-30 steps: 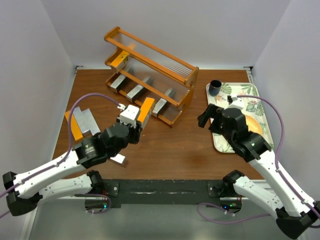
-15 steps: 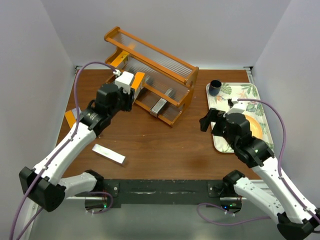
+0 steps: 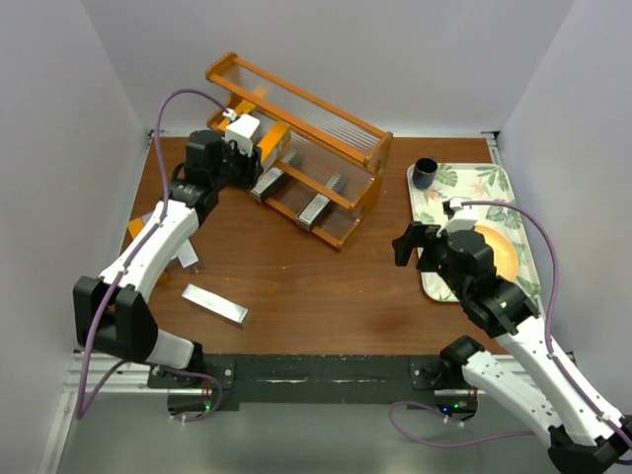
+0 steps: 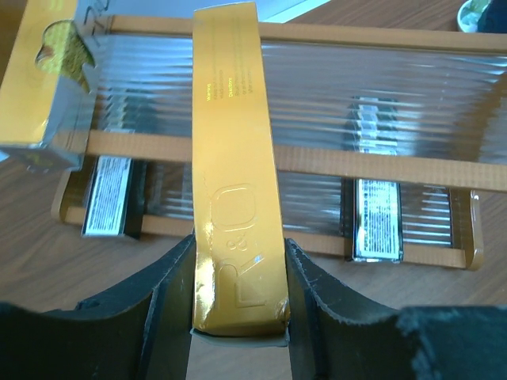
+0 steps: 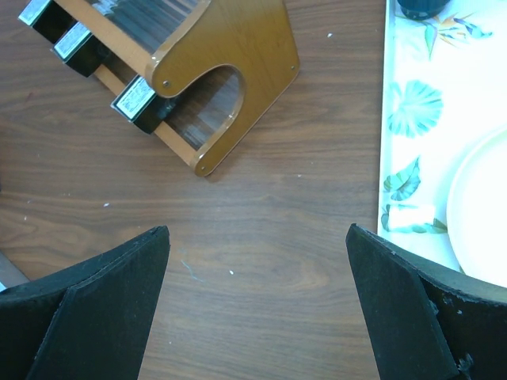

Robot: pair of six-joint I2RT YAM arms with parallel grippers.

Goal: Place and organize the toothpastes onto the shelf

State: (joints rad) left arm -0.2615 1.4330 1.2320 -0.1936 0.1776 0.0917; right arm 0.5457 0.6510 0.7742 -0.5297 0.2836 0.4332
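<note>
Brown wood makes up the surface (image 3: 326,286), with pale walls all around. On the left side, a lone silver toothpaste box (image 3: 215,304) lies flat, and more boxes (image 3: 184,255) peek out from under the left arm. The left pincer (image 4: 240,273) squeezes the near end of an orange toothpaste box (image 4: 230,142) and holds it in front of the shelf (image 3: 314,111). I cannot tell if the box touches the shelf. Another orange box (image 4: 36,75) sits at the shelf's left end. Silver boxes on the shelf (image 3: 314,209) lie in the lowest step. The right pincer (image 5: 257,301) is spread wide with nothing in it, over bare wood between the shelf and the leaf tray (image 3: 499,188). A dark cup (image 3: 426,173) and a plate (image 3: 499,252) sit on the tray.
</note>
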